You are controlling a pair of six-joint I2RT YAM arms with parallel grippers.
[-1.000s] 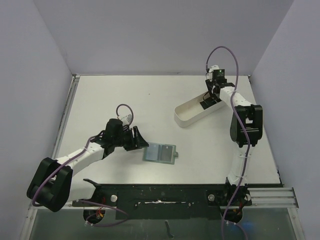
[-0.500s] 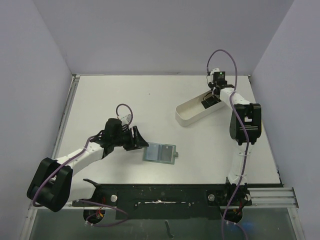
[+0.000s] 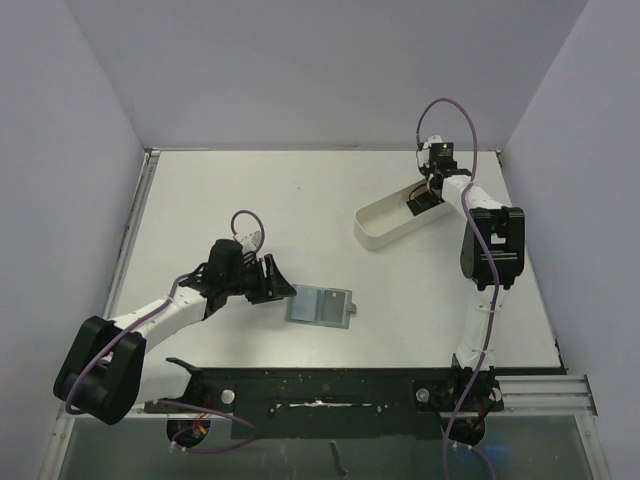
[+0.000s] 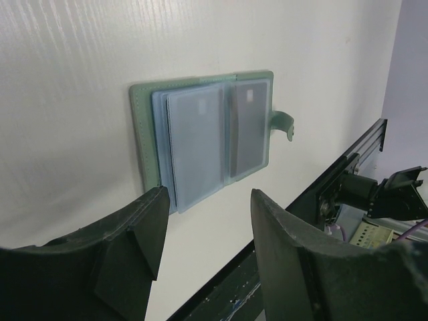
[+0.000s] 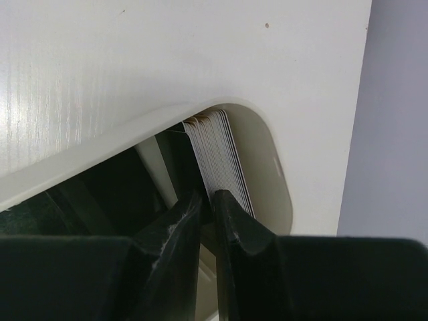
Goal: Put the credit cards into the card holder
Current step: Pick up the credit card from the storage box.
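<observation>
White tray [image 3: 385, 222] at 1 o'clock holds credit cards [image 5: 224, 157]; your R gripper [image 5: 207, 214] just pinched near-shut at stack edge: pick starting, catch unclear. L gripper [image 4: 204, 227] gapes empty by card holder [image 4: 200, 137], 6 o'clock.

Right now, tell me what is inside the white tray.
A stack of credit cards stands on edge at the white tray's rounded end, the right gripper at its edge. The gripper covers the floor beneath.

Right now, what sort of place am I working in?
Probably a lab robot test cell, not a home or shop: a plain white tabletop, bare pale purple walls boxing it in on three sides, and a black mounting rail along the near edge.
</observation>
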